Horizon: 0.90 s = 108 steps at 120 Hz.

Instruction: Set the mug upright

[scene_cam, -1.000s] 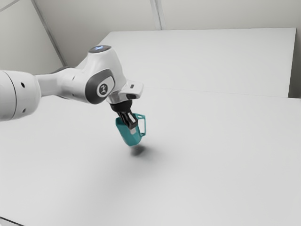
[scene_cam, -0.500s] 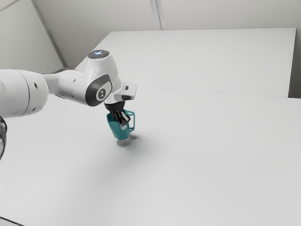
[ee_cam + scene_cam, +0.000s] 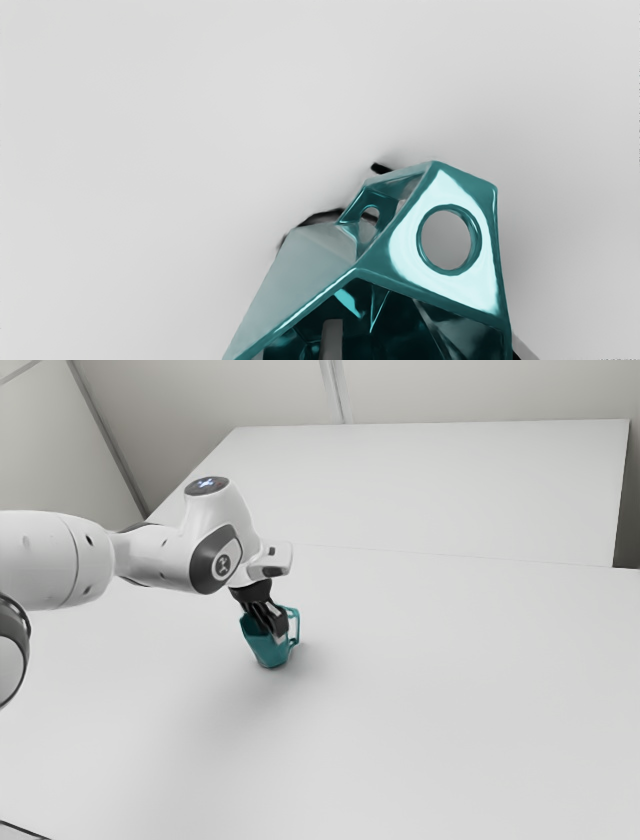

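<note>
In the exterior view, my gripper (image 3: pixel 268 624) points down into the top of the teal mug (image 3: pixel 268 652), shut on its side wall. The mug has its opening upward and leans a little, with its handle toward the exterior view's right. Its base is at or very close to the table; contact is hard to judge. In the wrist view the mug (image 3: pixel 300 272) stands under my hand, handle side away from the palm. One of the gripper's (image 3: pixel 425 352) fingers (image 3: pixel 332 342) is inside the mug, the other outside its wall.
The white table (image 3: pixel 430 700) spreads around the mug. A pale raised panel (image 3: pixel 430 490) stands behind it, along the exterior view's top. The arm comes in from the exterior view's left, and a dark edge crosses the lower left corner.
The gripper and mug first moved toward the exterior view's left, then lower and back a little to its right. The shadow gap beneath the mug has closed.
</note>
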Motion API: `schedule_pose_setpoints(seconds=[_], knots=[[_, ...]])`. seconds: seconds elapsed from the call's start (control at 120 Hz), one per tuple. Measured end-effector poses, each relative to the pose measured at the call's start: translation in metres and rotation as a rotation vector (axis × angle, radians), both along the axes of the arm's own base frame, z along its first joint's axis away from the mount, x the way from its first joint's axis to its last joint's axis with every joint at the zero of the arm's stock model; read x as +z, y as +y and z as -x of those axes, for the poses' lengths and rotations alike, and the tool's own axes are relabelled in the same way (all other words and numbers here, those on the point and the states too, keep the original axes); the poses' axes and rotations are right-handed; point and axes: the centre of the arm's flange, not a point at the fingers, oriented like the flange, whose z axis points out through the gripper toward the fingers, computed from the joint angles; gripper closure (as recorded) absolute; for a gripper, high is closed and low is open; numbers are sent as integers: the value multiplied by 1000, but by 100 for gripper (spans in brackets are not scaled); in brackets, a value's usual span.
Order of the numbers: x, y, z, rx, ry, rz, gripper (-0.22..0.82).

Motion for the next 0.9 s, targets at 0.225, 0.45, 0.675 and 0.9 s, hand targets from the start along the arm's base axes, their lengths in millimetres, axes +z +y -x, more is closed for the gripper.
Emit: schedule_pose_setpoints(seconds=[0.225, 0.45, 0.675, 0.9], knots=[[19, -6, 3, -36, -28, -1, 11], [81, -3, 16, -45, -82, -40, 4], [155, 6, 6, 10, -97, -119, 1], [215, 16, 6, 92, -107, -145, 0]])
